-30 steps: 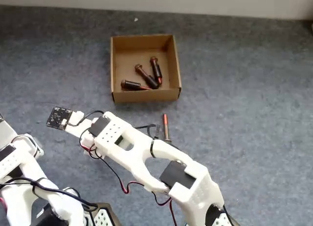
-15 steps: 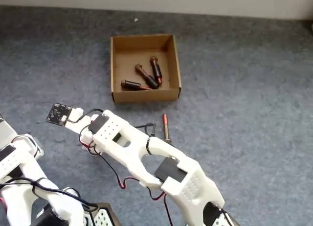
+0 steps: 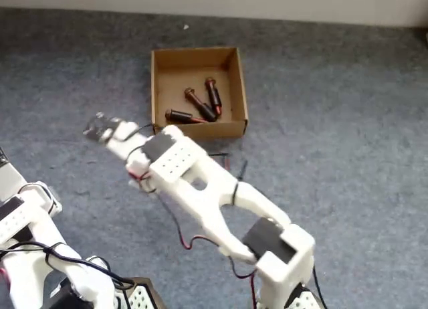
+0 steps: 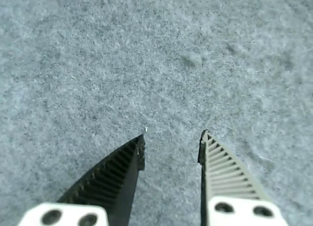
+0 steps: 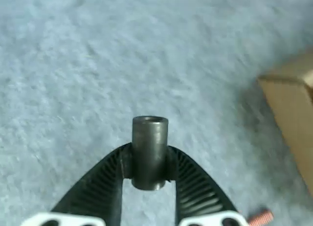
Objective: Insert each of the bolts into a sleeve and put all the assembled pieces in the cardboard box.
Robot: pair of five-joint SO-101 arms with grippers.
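- Currently gripping the sleeve [image 5: 149, 138] between the closed-in fingers of the right gripper [image 5: 149, 155], upright, open bore facing up, above the grey carpet [image 4: 146, 50] and just beside the cardboard box [image 5: 293, 113].
- Pinching it only on the lower half of a smooth round wall, so probably risking a tilt or a slip as soon as anything is pushing on the top.
- Leaving the last loose bolt [image 5: 257, 217] on the carpet near the box, partly hidden by the right arm; possibly brushing it with the arm or the cables and rolling it away.
- Needing bolt and bore in one straight line; otherwise catching on the rim, or pressing the sleeve out of the grip.
- Keeping the left gripper [image 4: 171, 138] open and empty over bare carpet, well apart from the bolt; perhaps colliding with the right arm when crossing toward it.
- Already holding three assembled pieces [image 3: 200, 105] in the box; dropping this sleeve in without its bolt being the other likely mistake.
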